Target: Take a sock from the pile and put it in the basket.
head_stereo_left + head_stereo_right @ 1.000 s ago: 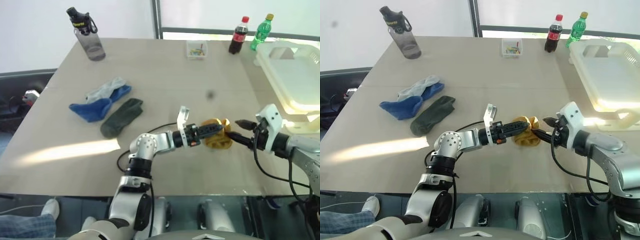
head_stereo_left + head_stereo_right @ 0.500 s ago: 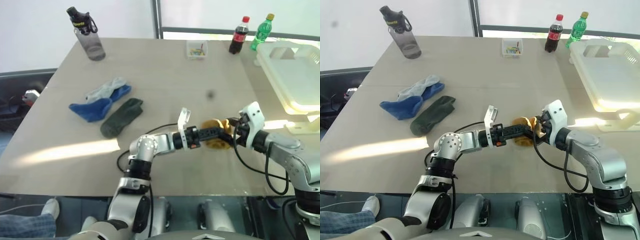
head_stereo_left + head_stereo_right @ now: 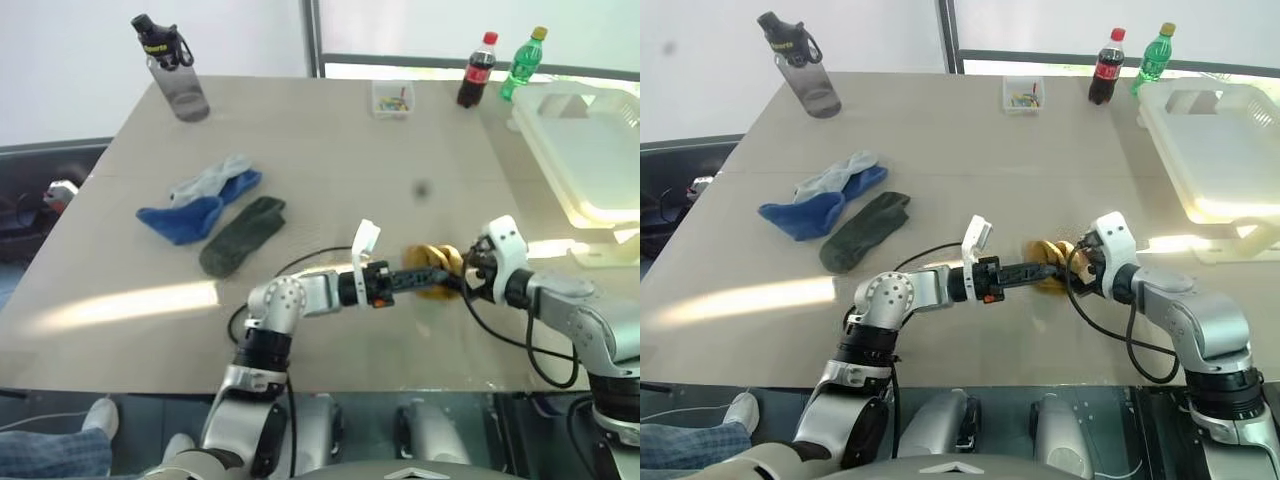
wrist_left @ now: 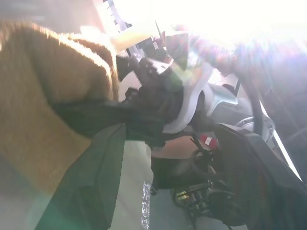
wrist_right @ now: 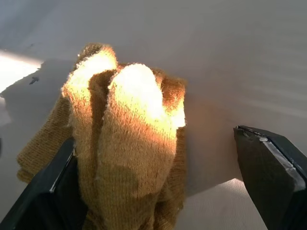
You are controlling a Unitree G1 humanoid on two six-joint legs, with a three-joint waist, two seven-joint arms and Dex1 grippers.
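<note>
Both my grippers meet at one mustard sock [image 3: 432, 272] on the table [image 3: 330, 160], well short of the basket [image 3: 590, 150].

My left gripper [image 3: 428, 275] reaches in level from the pile's side and has its black fingers part open with no sock between them, the mustard sock lying beside one of them. My right gripper [image 5: 158, 191] comes at the same sock from the basket's side with its jaws spread wide, one finger [image 5: 45, 191] against the sock's edge and the other finger [image 5: 271, 167] standing clear of it over bare table, gripping nothing. The rest of the pile [image 3: 215, 215], blue, pale grey and dark green socks, lies on the far side of my left arm from the basket, well apart from it. The basket sits at the table's edge beyond my right arm.
</note>
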